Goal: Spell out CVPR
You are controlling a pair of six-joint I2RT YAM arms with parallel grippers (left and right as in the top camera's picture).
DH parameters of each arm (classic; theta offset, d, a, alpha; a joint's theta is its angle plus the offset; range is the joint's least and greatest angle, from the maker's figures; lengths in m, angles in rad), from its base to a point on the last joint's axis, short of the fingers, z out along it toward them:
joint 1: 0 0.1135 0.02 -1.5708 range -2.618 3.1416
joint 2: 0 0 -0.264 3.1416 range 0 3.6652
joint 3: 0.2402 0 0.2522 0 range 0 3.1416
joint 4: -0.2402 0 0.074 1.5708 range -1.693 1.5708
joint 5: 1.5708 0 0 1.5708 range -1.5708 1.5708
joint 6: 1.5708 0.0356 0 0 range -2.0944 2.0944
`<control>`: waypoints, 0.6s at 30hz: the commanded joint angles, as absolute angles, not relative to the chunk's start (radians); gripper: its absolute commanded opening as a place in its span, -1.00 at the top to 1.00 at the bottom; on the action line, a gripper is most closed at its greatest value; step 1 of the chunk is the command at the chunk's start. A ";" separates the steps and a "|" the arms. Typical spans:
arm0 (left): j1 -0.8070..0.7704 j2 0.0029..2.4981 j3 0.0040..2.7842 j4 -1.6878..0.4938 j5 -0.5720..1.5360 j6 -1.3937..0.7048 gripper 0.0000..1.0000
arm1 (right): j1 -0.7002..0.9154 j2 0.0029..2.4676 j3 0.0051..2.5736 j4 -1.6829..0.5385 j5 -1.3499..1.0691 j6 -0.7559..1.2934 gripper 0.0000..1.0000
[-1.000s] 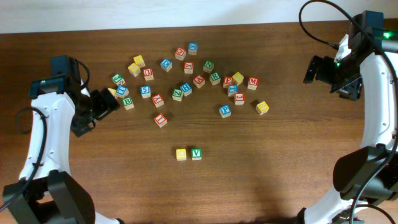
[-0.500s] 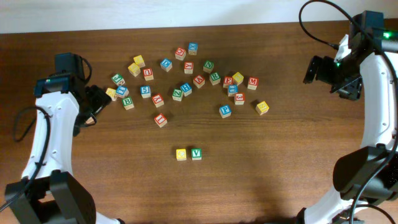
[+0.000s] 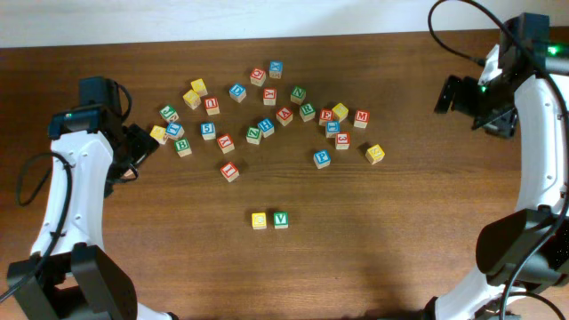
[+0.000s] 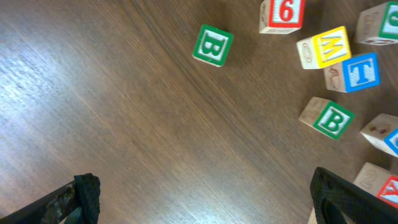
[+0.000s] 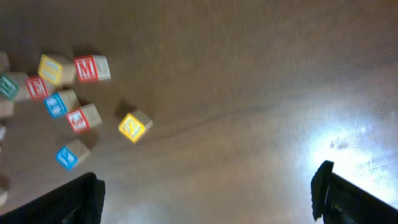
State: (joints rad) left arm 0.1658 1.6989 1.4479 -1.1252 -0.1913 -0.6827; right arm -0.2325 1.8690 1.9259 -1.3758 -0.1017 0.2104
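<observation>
A yellow C block (image 3: 259, 220) and a green V block (image 3: 281, 219) stand side by side at the front middle of the table. Many other letter blocks lie scattered across the back, among them a blue block (image 3: 322, 158) and a yellow block (image 3: 375, 154). My left gripper (image 3: 144, 145) is open and empty at the left end of the scatter; its view (image 4: 202, 202) shows bare wood between the fingers and a green B block (image 4: 212, 45) ahead. My right gripper (image 3: 444, 94) is open and empty, right of the blocks, over bare wood (image 5: 208, 196).
The left wrist view shows a red 6 block (image 4: 283, 14), a yellow M block (image 4: 323, 46), a blue T block (image 4: 352, 71) and another green B block (image 4: 328, 118). The right wrist view shows a red M block (image 5: 91, 68) and a yellow block (image 5: 134, 126).
My left arm has shifted slightly left, its gripper turning and drawing away from the leftmost blocks. My right gripper has moved slightly toward the back. No block has moved.
</observation>
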 commanded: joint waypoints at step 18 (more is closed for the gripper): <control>0.168 1.691 1.441 -1.089 -0.064 -0.635 -0.99 | 0.319 2.017 1.921 -1.251 -0.075 0.132 -0.97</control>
State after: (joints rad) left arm 0.1658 1.6989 1.4471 -1.0904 -0.0738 -0.6479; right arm 0.3176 2.0075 1.9259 -1.2617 -0.1829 0.0387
